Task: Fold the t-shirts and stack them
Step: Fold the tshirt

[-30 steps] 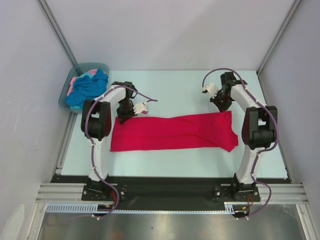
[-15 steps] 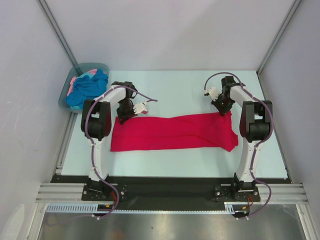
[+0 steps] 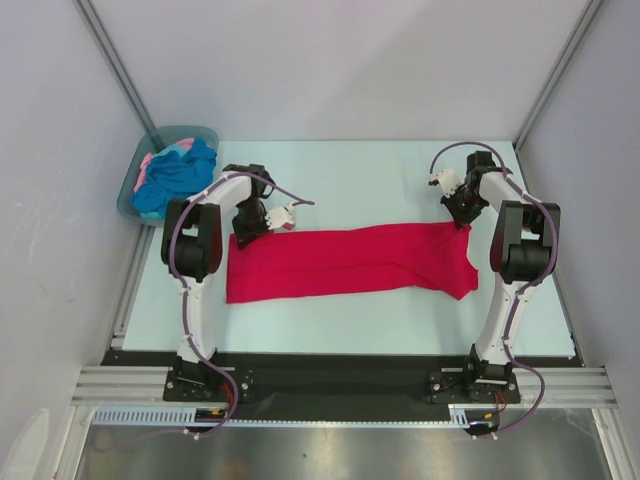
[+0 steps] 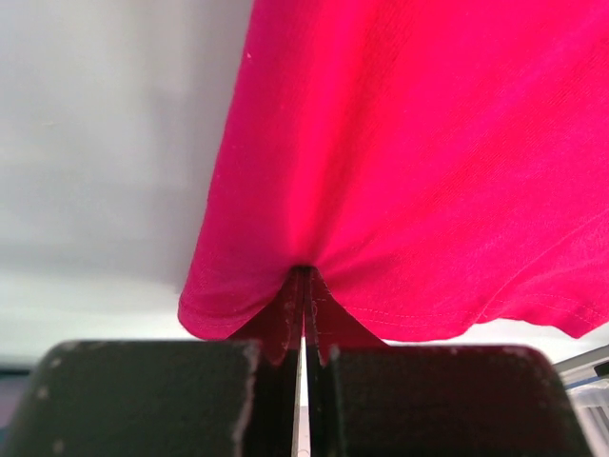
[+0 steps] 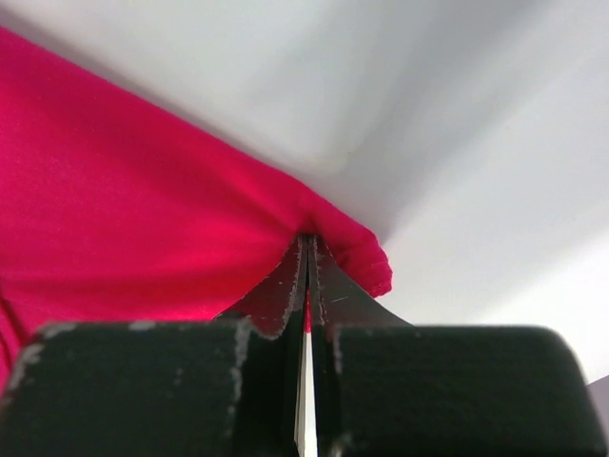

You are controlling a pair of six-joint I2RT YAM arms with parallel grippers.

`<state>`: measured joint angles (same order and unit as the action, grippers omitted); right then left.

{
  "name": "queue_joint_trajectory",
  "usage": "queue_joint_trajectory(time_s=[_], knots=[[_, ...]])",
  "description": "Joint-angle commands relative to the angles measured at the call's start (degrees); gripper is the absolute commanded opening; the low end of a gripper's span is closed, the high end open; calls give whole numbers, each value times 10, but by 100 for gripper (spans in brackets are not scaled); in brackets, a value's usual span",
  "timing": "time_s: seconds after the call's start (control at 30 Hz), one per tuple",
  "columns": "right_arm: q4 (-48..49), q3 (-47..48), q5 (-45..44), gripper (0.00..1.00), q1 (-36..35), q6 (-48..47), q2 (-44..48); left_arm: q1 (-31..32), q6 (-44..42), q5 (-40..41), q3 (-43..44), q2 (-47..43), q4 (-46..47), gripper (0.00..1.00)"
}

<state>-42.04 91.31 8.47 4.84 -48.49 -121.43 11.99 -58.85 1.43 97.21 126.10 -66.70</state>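
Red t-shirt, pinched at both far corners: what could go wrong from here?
1. The left fingers and right fingers each clamp only a small tuck of the red t-shirt at its hem; a lift or outward pull could slip it free.
2. The shirt's right end lies creased, with a flap reaching nearer the arm bases, so a fold from here may land uneven.

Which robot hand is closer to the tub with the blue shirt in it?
Left. The left hand pinches the red shirt's corner close beside the tub; the right hand grips the shirt's opposite end, much farther away.
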Motion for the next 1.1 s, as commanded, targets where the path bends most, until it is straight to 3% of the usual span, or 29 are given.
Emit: queue_joint_trajectory(time_s=[0.0,0.2,0.33,0.4,0.5,0.53,0.77,0.8,0.9,1.07], knots=[[26,-31,-102,0,42,-33,-30,-12,7,39,-18,-8,-11,0],[6,-11,-75,3,27,-30,-21,-12,15,46,-15,-9,-8,0],[-16,-3,-57,34,-1,-42,14,-12,18,52,-18,-20,-2,0],[-30,4,-40,42,-12,-43,44,-12,19,57,-18,-31,7,0],[-60,26,-27,50,-40,-42,86,-12,20,60,-2,-47,21,9],[-73,32,-17,52,-47,-41,95,-12,22,60,5,-51,24,20],[-148,63,22,52,-102,-29,151,-10,22,58,64,-69,26,31],[-153,56,29,52,-105,-28,153,-10,20,59,70,-69,27,32],[-176,33,48,51,-110,-26,155,-7,18,60,76,-72,33,47],[-167,-42,59,46,-111,-26,158,3,21,65,64,-82,50,50]])
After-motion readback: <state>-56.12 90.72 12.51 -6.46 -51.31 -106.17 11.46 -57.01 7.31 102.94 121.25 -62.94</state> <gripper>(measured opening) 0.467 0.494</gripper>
